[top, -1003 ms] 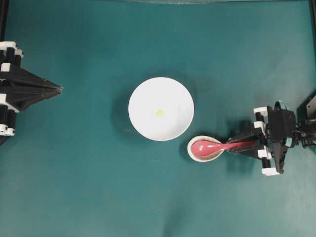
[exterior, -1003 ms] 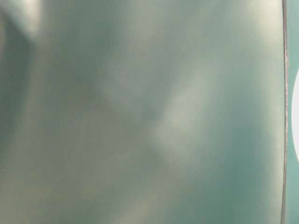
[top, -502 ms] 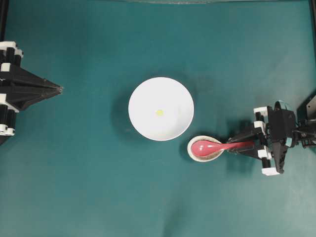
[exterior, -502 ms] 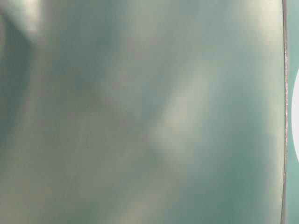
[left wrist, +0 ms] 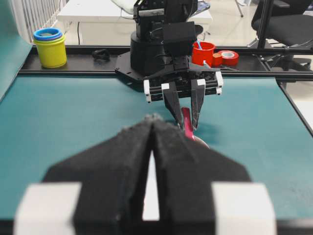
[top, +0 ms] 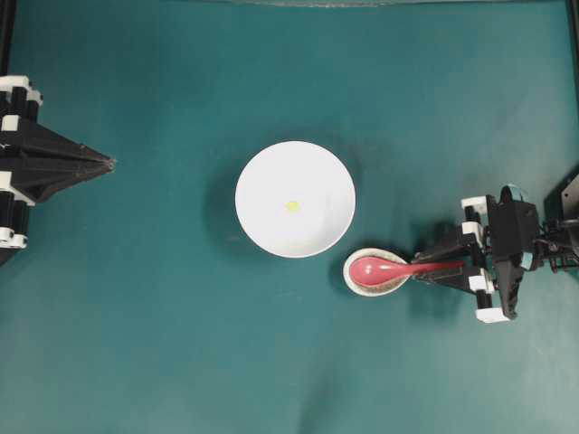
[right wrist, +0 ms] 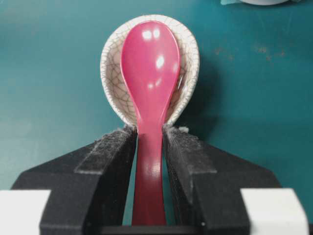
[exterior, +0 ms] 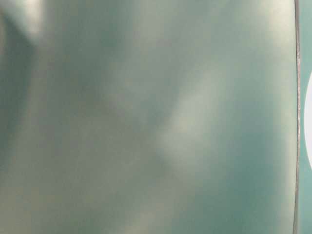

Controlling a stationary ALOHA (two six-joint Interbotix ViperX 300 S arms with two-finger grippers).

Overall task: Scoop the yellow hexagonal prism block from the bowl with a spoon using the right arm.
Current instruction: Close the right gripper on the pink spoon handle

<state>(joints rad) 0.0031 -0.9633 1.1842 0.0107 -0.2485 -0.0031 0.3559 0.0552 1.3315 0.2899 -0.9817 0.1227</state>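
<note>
The white bowl [top: 262, 172] sits mid-table with the tiny yellow hexagonal prism block [top: 292, 206] near its centre. The pink-red spoon [top: 380, 268] lies with its scoop in a small speckled beige dish [top: 349, 271] just right of and below the bowl. My right gripper [top: 425, 268] is shut on the spoon's handle; in the right wrist view the spoon [right wrist: 150, 63] runs between the fingers of that gripper [right wrist: 149, 131], scoop resting in the dish [right wrist: 110, 63]. My left gripper [top: 110, 164] is shut and empty at the far left, well away from the bowl.
The table-level view is a blurred teal haze with a sliver of the bowl [exterior: 308, 126] at its right edge. Beyond the table, the left wrist view shows stacked yellow cups [left wrist: 50, 46] and a red container [left wrist: 204, 53].
My right gripper has shifted slightly left along the spoon handle. The spoon, dish, bowl, block and left arm have not moved.
</note>
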